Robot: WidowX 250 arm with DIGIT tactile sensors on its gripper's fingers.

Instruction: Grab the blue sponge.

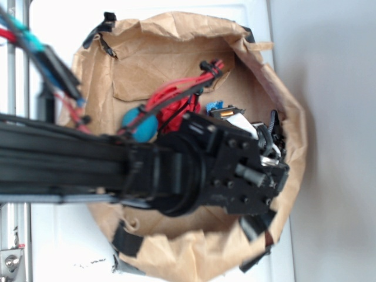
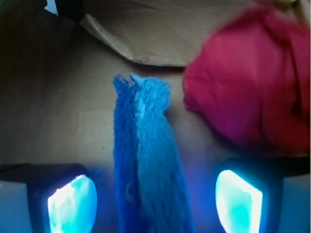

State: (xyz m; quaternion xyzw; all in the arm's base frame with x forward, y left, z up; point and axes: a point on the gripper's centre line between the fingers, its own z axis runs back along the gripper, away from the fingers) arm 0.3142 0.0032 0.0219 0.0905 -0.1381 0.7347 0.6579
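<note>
Blue sponge (image 2: 146, 155) sits dead centre in my wrist view, standing on edge between the two glowing fingertips (image 2: 73, 204), running away from the camera toward the back of the paper bag (image 1: 176, 53). Gap visible on both sides of it: neither pad touches foam. Pincer (image 2: 155, 201) reads as released, jaws spread wider than the sponge.

Exterior view: arm reaches over the bag from the left, wrist and pincer body down inside the opening. Only a sliver of blue shows past the black housing near the red cabling, which I take to be the sponge. Teal ball (image 1: 140, 124) lies at the left of the bag floor, well clear of the pincer. Red cloth item (image 2: 252, 92) lies just beside the sponge's far end on the right of the wrist view, close but apparently not touching; blur makes that uncertain. Bag rests on the white bench (image 1: 64, 247).

Step in hand, as I judge it: alignment done, pre-grasp. Sponge is straddled, not yet held.

Next move calls for: close straight in on the foam's flat faces, perhaps after a slight further descent, since I cannot tell how deep the pads sit against the sponge's height. Foam will compress, so squeeze firmly. Watch the right pad against the red item while closing.
</note>
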